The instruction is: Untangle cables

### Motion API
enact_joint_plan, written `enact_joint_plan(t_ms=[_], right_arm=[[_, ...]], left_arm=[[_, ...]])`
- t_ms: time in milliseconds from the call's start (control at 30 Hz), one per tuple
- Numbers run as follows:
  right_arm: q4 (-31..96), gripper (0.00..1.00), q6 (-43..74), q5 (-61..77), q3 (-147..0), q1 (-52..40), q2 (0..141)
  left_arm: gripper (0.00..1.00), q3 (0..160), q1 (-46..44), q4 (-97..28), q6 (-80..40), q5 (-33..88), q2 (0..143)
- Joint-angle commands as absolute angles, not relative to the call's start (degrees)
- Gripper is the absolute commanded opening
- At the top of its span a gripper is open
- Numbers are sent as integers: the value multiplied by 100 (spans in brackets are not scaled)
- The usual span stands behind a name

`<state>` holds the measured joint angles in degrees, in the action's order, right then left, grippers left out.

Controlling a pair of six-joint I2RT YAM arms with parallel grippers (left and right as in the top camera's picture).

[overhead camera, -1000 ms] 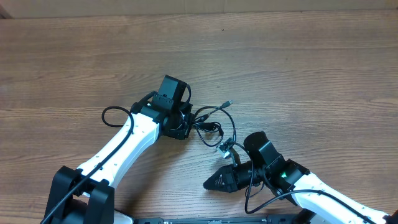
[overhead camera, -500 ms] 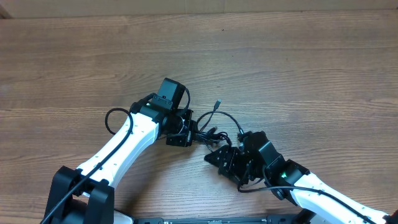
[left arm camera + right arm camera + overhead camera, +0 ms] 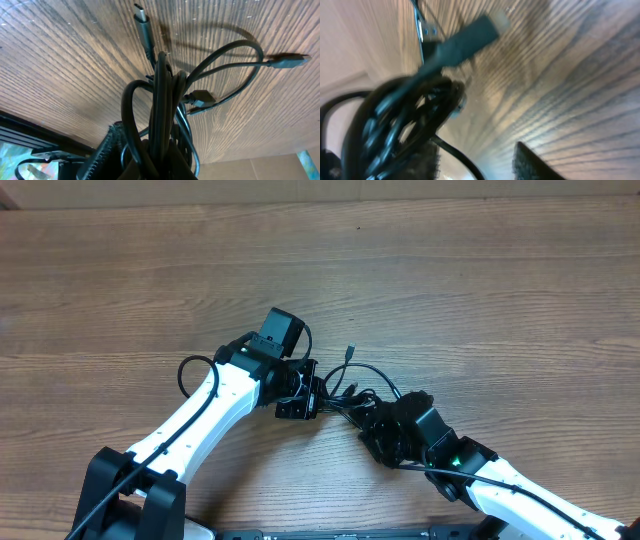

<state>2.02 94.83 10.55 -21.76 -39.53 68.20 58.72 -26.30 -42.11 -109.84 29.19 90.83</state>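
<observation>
Closest to me on the left, my left gripper (image 3: 150, 162) is clamped tight on the cables (image 3: 162, 100). Several black strands stand up out of it in one bunch. Above the bunch the strands fan out into loops. One plug (image 3: 141, 15) points away near the top of the left wrist view, a second (image 3: 200, 97) lies just right of the bunch, and a third (image 3: 287, 60) lies past the widest loop far to the right.

On the right, my right gripper (image 3: 475, 167) has its fingers (image 3: 535, 162) apart, with bare wood showing between them. The right wrist view is blurred. A dark knot of cables (image 3: 405, 115) sits against my left-hand finger and one strand runs down across the gap. I cannot tell whether either finger touches it. Past the knot, a grey plug (image 3: 470, 35) sticks up and to the right.

From overhead, the left gripper (image 3: 300, 392) and right gripper (image 3: 372, 425) sit close together near the table's (image 3: 450, 280) front middle. The cables (image 3: 372, 370) lie between them, the knot at the left gripper's tip. A loop arcs over toward the right gripper, and one plug (image 3: 350, 351) pokes up beyond it. The far wood is bare.
</observation>
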Motion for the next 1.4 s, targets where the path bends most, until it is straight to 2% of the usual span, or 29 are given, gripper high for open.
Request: enact_joint_plan(t_ms=[0, 67, 133, 233, 467, 733, 867, 1000, 1200, 1367], right_arm=[[154, 29, 9771, 731, -2182, -3957, 6827], [165, 14, 9743, 799, -2182, -3957, 6827], [187, 4, 9699, 913, -2182, -3957, 6829], [198, 4, 9216, 1138, -2182, -3957, 6829], [196, 4, 7168, 2064, -2182, -3957, 6827], [331, 4, 4558, 4219, -2182, -3957, 6827], [757, 4, 4292, 4368, -2180, -3957, 6827], [1146, 4, 3983, 4368, -2180, -3957, 6827], [1398, 4, 3642, 4399, -2180, -3957, 6827], [1647, 4, 3614, 4202, -2180, -3957, 6827]], left_arm=[[5, 5885, -2735, -4268, -11080, 3116, 9065], [5, 5887, -2751, -4265, -11080, 3116, 9065], [5, 5887, -2753, -4265, -11080, 3116, 9065], [6, 5885, -2753, -4263, -11080, 3116, 9065], [7, 5885, -2733, -4178, -11080, 2646, 9065], [10, 5885, -2674, -2963, -11124, 1599, 9065], [11, 5887, -2482, -2303, -10954, 1393, 9065], [9, 5887, -2187, -1848, -10248, 1398, 9065], [7, 5887, -1876, -2016, -9535, 1109, 9065], [6, 5887, -1643, -2388, -9487, 840, 9065]])
